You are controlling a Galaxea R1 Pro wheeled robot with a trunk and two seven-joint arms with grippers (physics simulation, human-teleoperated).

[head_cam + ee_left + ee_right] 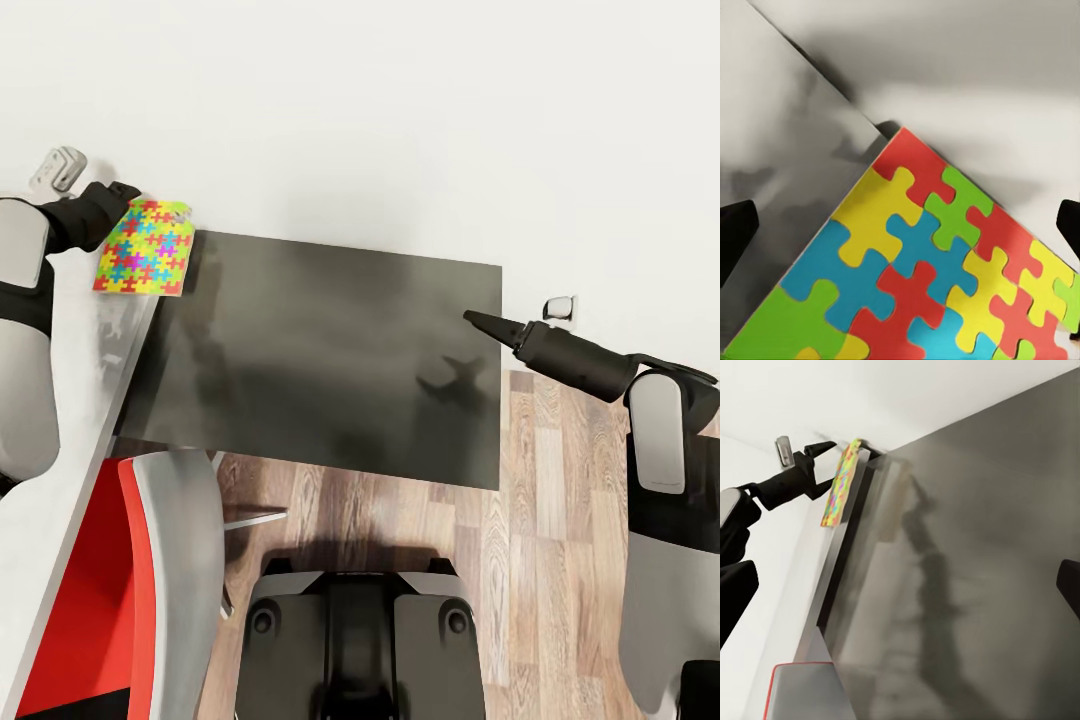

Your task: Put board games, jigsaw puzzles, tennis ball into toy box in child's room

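A jigsaw puzzle (145, 248) of bright interlocking pieces lies flat at the far end of the pale table (70, 400), beside the wall. My left gripper (128, 195) is open and faces the puzzle's flat side. In the left wrist view the puzzle (915, 277) lies between the widely spread fingers. The right wrist view has the puzzle (840, 487) edge-on with the left gripper (829, 465) against it. My right gripper (468, 317) hovers open and empty over the dark cabinet's right edge. The toy box, board games and tennis ball are out of view.
A low dark-topped cabinet (330, 350) stands against the white wall, next to the table's end. A red and grey chair (90, 590) sits at the table in the near left. Wood floor (560, 480) lies to the right.
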